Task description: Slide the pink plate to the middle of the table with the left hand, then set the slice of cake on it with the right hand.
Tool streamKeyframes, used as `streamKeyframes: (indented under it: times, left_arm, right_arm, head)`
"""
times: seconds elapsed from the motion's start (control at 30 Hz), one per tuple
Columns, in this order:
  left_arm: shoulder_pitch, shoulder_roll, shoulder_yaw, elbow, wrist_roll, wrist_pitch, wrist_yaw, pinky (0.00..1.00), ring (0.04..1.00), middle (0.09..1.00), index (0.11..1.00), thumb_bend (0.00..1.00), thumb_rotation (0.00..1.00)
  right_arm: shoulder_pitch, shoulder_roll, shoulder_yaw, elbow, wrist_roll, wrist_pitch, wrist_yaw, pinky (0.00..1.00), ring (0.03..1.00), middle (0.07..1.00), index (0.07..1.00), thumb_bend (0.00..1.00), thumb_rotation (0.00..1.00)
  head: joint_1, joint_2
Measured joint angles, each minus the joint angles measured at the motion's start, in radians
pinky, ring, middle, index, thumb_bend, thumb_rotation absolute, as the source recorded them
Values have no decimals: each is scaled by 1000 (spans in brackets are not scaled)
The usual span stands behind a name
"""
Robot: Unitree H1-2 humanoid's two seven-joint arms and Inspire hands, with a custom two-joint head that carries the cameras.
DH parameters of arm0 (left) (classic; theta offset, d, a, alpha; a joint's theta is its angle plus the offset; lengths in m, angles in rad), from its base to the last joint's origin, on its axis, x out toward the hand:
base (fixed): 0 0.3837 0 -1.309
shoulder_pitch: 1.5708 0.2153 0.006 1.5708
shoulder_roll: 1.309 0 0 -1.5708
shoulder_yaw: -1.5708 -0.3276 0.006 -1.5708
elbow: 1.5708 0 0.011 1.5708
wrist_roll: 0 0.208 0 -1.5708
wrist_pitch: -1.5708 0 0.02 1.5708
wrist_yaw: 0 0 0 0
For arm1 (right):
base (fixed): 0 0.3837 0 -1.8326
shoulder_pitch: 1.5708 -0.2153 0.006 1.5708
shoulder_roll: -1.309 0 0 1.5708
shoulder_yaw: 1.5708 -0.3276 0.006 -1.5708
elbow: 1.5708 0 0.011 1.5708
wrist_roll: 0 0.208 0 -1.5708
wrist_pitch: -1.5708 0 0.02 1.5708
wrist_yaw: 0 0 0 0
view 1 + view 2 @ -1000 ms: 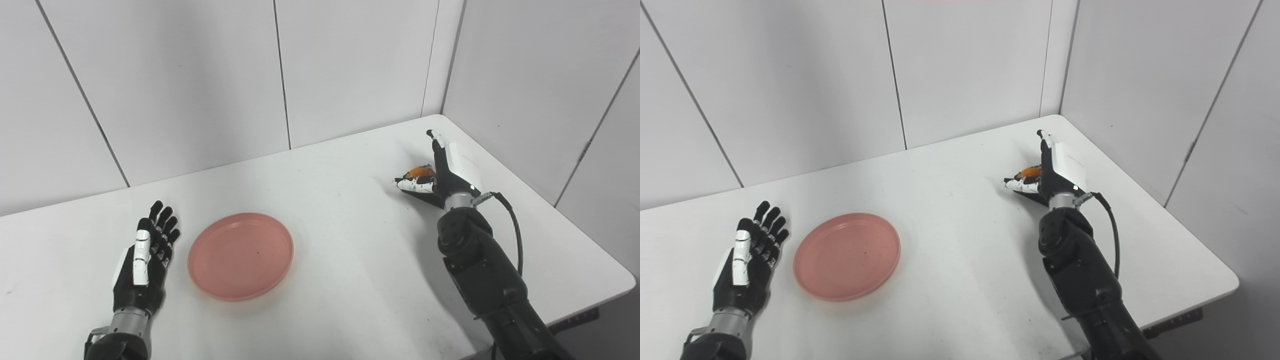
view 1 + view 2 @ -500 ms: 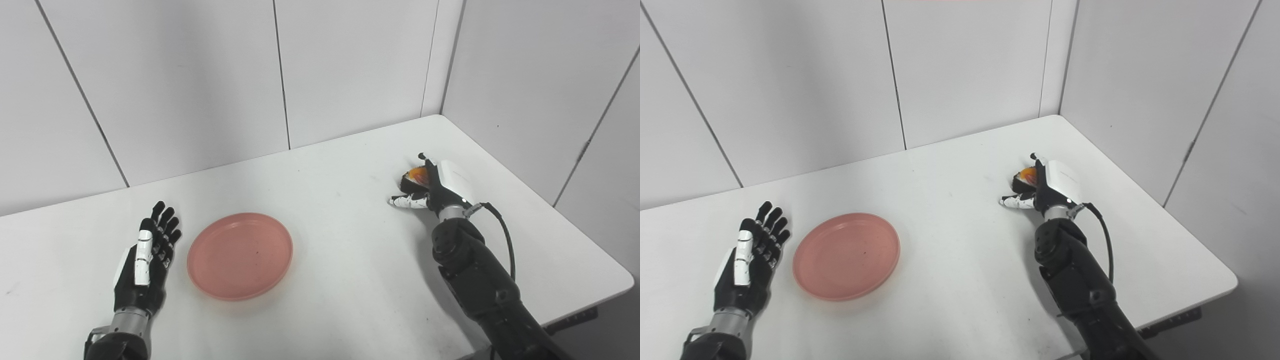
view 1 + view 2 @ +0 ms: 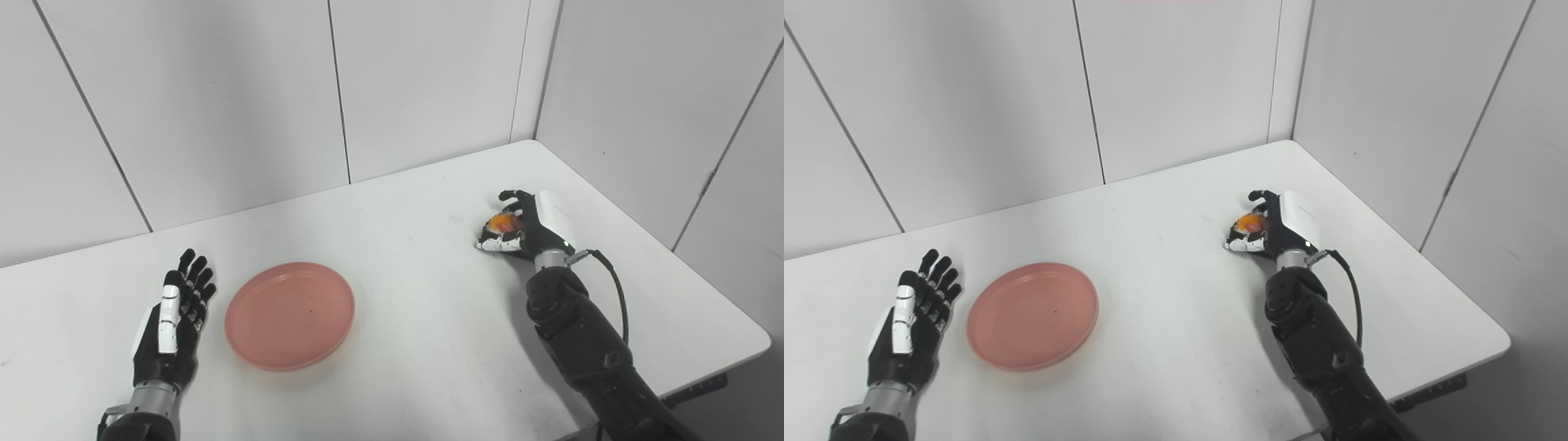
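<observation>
The pink plate (image 3: 290, 315) lies flat on the white table (image 3: 416, 294), left of its middle. My left hand (image 3: 174, 318) rests open, palm facing right, just left of the plate and apart from it. My right hand (image 3: 530, 223) is at the right side of the table, its fingers (image 3: 511, 197) curled over the slice of cake (image 3: 503, 224), which shows an orange top and a dark body. The thumb lies under the slice on its left. Most of the slice is hidden by the hand. I cannot tell whether it is off the table.
Grey panel walls close off the back and the right side. The table's right edge and front right corner (image 3: 762, 340) lie near my right arm. A black cable (image 3: 615, 288) loops from the right wrist.
My right hand's fingers, spread upward a second ago, have curled down and shut around the slice of cake. The view has shifted slightly. The left hand and plate stay put.
</observation>
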Motion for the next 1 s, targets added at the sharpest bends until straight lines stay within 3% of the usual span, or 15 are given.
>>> streamKeyframes:
  times: [0.37,0.53,0.73,0.93,1.0]
  left_arm:
    - [4,-2,-14,-8,1,2,0,1000,1000,1000,1000,677,1000]
    - [10,-13,-28,-18,23,8,14,1000,1000,1000,1000,685,1000]
    - [60,-39,-47,-105,67,45,60,1000,1000,1000,1000,579,1000]
    - [72,-67,-67,-128,98,67,81,1000,1000,1000,1000,580,1000]
    - [76,-70,-71,-137,103,76,90,1000,1000,1000,1000,591,1000]
  right_arm:
    - [8,1,0,-24,16,-4,-2,306,383,450,527,515,0]
    - [20,-9,2,-71,20,-4,20,305,382,449,528,514,0]
    - [34,-16,6,-197,39,0,100,313,389,450,531,513,0]
    - [36,-16,26,-293,62,1,173,302,378,448,532,513,0]
    - [43,-14,38,-326,69,0,198,305,380,447,535,512,0]
  head:
    - [41,5]
    - [101,17]
    - [164,35]
    - [212,45]
    - [265,49]
